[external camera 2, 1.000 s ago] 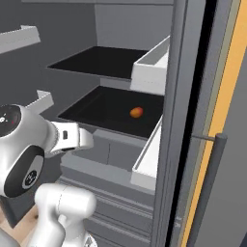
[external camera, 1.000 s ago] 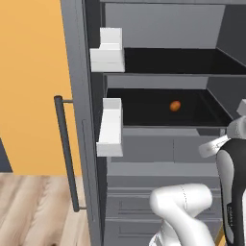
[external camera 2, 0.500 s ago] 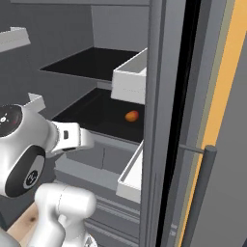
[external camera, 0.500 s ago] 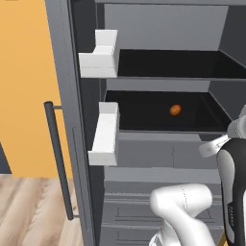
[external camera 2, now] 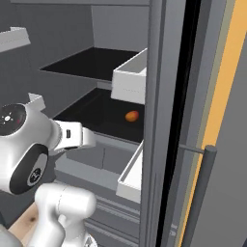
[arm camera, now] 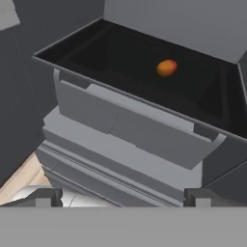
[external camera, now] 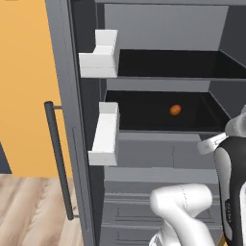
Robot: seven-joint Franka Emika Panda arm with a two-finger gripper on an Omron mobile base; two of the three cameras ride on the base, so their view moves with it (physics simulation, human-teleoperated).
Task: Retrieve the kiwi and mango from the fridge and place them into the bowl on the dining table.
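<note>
The fridge (external camera: 144,156) stands open before me, its black inner shelves bare apart from one fruit. The mango (external camera: 175,110), a small orange oval, lies alone near the middle of the lower shelf (external camera 2: 131,116). In the hand view the mango (arm camera: 166,68) sits well ahead of and above my gripper (arm camera: 123,198), which is open with nothing between its fingertips (arm camera: 48,195). Grey drawer fronts (arm camera: 130,130) lie between the gripper and the shelf. The kiwi, the bowl and the dining table are out of view.
White door bins (external camera: 104,137) jut from the left door, another bin (external camera 2: 130,79) from the right door. Long bar handles (external camera: 57,158) (external camera 2: 198,193) stand on both doors. An orange wall (external camera: 24,96) and wooden floor (external camera: 29,211) lie to the left.
Both base views have shifted, so the camera has moved: the door edges and bins sit further left in the picture. The arm has moved slightly and the gripper stays open.
</note>
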